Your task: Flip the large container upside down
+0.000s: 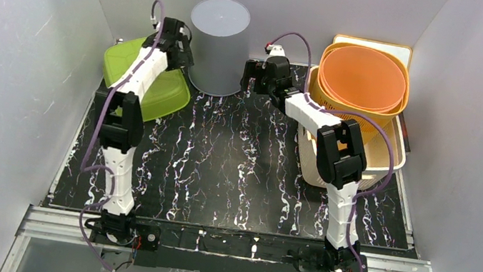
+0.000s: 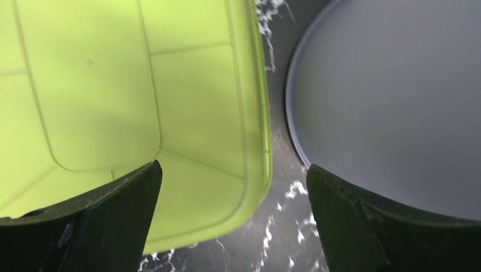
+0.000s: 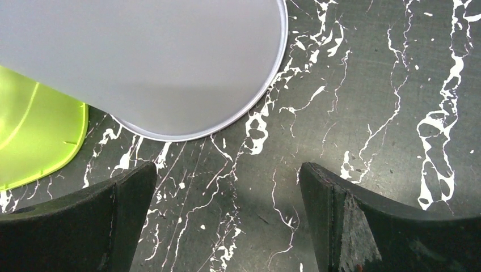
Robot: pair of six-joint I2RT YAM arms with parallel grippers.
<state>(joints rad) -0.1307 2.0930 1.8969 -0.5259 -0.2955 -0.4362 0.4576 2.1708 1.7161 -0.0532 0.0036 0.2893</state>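
1. Left fingers (image 2: 113, 221): we see them spread wide and holding nothing. They hang at the far left of the counter (image 1: 233, 171), over the gap between the two items listed in 3 and 4.
2. Right fingers (image 3: 85, 221): also spread wide and holding nothing. They hang over bare counter, just to the right of item 3.
3. Large container (image 1: 217, 46): a plain pale grey cylinder that stands at the far middle of the counter, between the two arms. We see a flat, closed face on top and its wider rim down on the counter. In the left wrist view one finger overlaps its wall; we cannot tell whether they touch.
4. Green tub (image 1: 165, 96): lime plastic with rounded corners, lying tilted at the far left corner. Its closed underside faces the left wrist camera.
5. Orange basins (image 1: 363, 75): these are nested, and we record them inside a cream basket (image 1: 394, 159) at the far right.
6. Counter surface: black with white marble veins.
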